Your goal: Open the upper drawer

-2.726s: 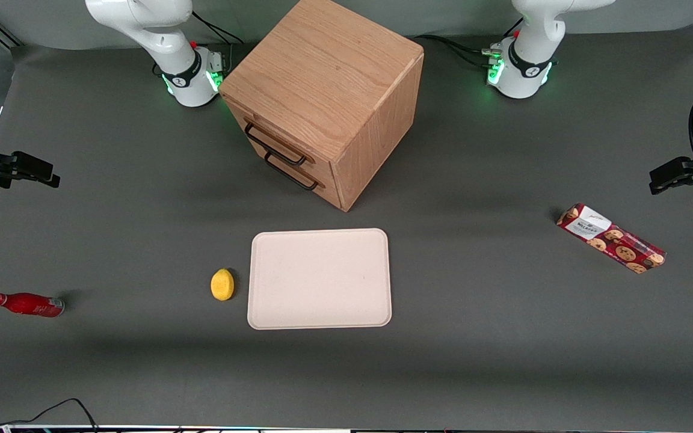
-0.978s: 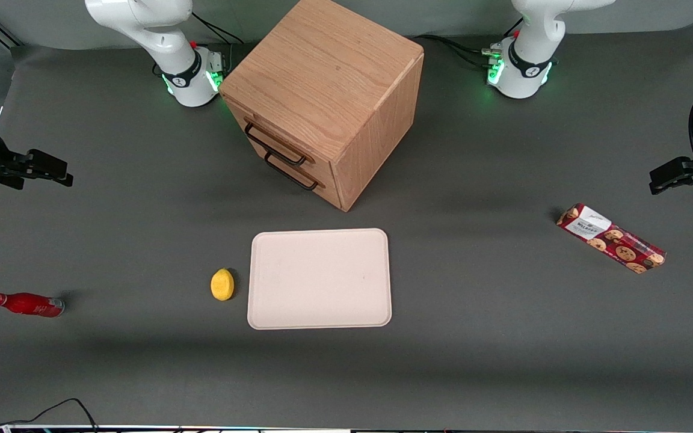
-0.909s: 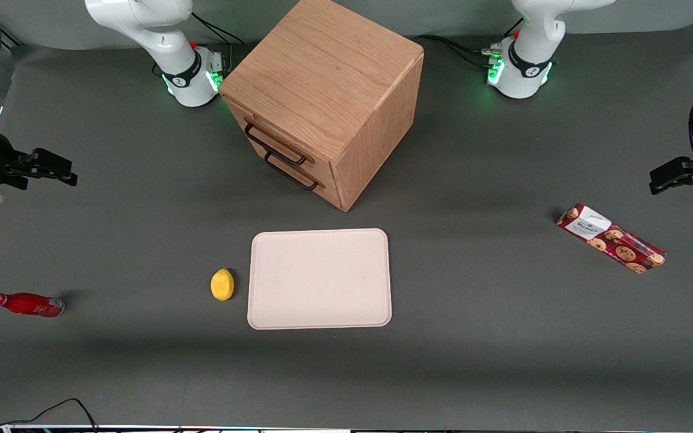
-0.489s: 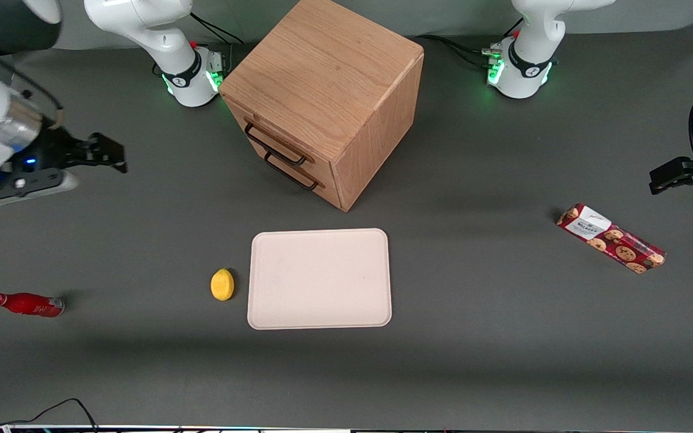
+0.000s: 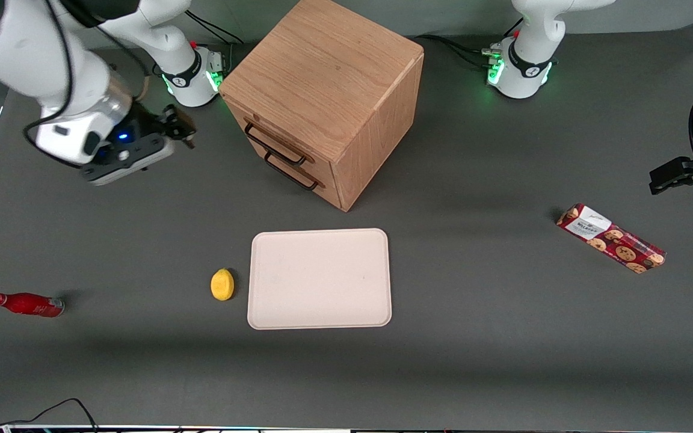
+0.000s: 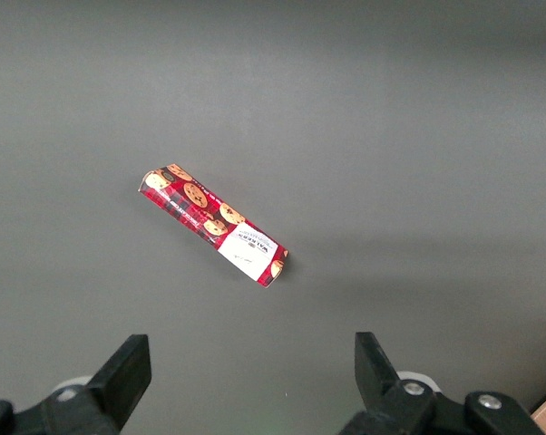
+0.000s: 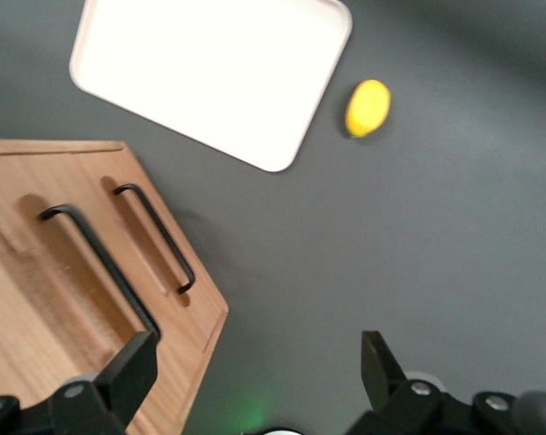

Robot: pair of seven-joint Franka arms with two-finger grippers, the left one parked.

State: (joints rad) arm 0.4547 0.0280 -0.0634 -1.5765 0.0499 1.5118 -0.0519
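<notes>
Two fingers spread apart, the hand (image 5: 181,126) hovers above the worktop (image 5: 473,337) beside the closed upper drawer (image 5: 256,123), pointing down.

The cabinet (image 5: 328,96) is taken as landmark on the table (image 5: 479,337). The upper drawer (image 5: 277,144) is set above the lower drawer (image 5: 291,171). The gripper (image 5: 178,126) is held in front of the drawers, apart. The tray (image 5: 319,278) is laid nearer the camera, the lemon (image 5: 222,284) just beside it.
</notes>
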